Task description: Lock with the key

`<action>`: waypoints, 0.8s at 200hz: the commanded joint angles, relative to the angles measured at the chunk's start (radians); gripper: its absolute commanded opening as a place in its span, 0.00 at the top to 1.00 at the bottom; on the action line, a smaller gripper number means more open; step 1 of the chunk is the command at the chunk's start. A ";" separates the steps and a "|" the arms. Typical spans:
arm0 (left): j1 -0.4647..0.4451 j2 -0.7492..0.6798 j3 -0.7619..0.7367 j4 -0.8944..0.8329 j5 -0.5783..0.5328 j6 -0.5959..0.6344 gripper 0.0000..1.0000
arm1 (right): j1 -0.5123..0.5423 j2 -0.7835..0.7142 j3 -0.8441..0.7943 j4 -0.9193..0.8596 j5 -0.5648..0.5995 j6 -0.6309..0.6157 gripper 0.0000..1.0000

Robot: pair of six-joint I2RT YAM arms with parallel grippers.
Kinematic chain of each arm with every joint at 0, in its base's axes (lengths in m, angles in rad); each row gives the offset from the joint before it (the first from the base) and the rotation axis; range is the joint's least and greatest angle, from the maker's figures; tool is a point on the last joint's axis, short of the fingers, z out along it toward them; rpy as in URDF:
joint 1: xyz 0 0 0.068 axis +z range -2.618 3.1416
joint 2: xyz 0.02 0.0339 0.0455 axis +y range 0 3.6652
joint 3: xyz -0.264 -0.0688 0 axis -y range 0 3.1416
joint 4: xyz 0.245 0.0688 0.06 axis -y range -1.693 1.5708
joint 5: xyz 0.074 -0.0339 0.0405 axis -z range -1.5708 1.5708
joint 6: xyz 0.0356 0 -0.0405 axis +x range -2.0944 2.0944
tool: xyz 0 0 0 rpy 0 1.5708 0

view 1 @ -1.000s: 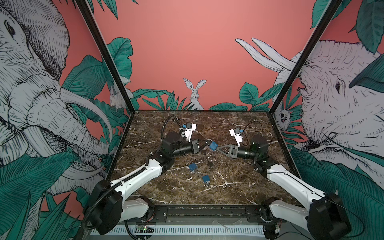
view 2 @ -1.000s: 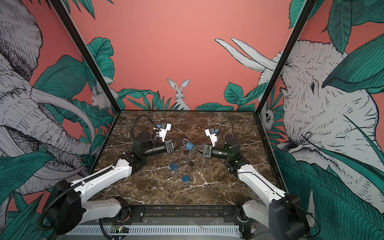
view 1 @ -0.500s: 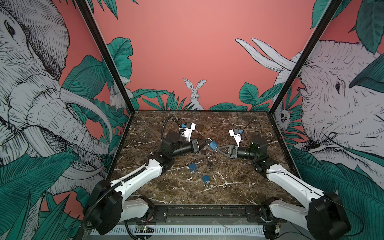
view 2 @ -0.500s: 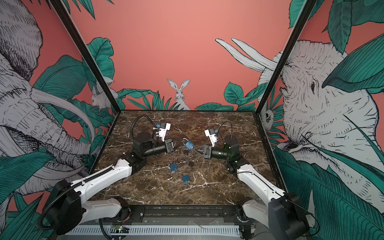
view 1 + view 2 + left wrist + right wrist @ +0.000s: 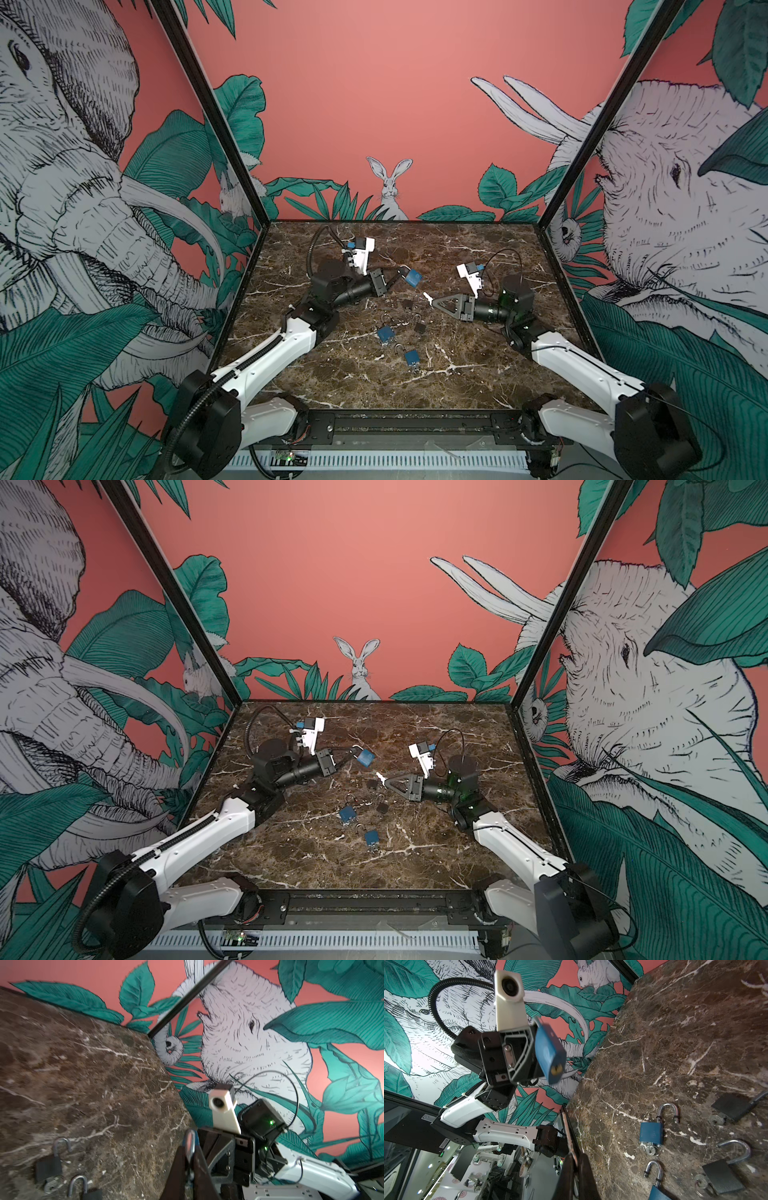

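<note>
Robot lab booth, jungle-mural walls (image 5: 374, 104)

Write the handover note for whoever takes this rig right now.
Left gripper: shut on the padlock by its shackle, held above the table.
Right gripper: shut on the key, pointing at the padlock, not touching it.
Done: padlock and key both picked up; keyhole turned toward the key.
Left: set padlock and key down.
Four spare padlocks lie open on the table.
</note>
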 commanded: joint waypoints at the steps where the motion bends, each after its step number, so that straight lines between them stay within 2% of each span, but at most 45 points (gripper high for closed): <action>1: 0.026 -0.062 0.022 0.043 0.012 -0.009 1.00 | 0.001 -0.025 -0.017 0.073 -0.017 0.031 1.00; 31: 0.028 -0.051 0.074 -0.122 0.045 0.075 1.00 | -0.035 -0.076 -0.008 -0.037 0.039 -0.016 1.00; 47: 0.028 -0.005 0.118 -0.236 0.067 0.133 1.00 | -0.073 -0.116 0.032 -0.214 0.090 -0.106 1.00; 69: 0.021 0.109 0.181 -0.294 0.122 0.167 1.00 | -0.137 -0.158 0.099 -0.448 0.177 -0.220 1.00; 90: 0.000 0.239 0.248 -0.325 0.159 0.182 1.00 | -0.213 -0.181 0.119 -0.507 0.184 -0.234 1.00; 131: -0.095 0.503 0.472 -0.516 0.168 0.318 1.00 | -0.349 -0.229 0.100 -0.570 0.231 -0.228 1.00; 160: -0.139 0.692 0.632 -0.598 0.198 0.348 1.00 | -0.390 -0.264 0.067 -0.577 0.271 -0.217 1.00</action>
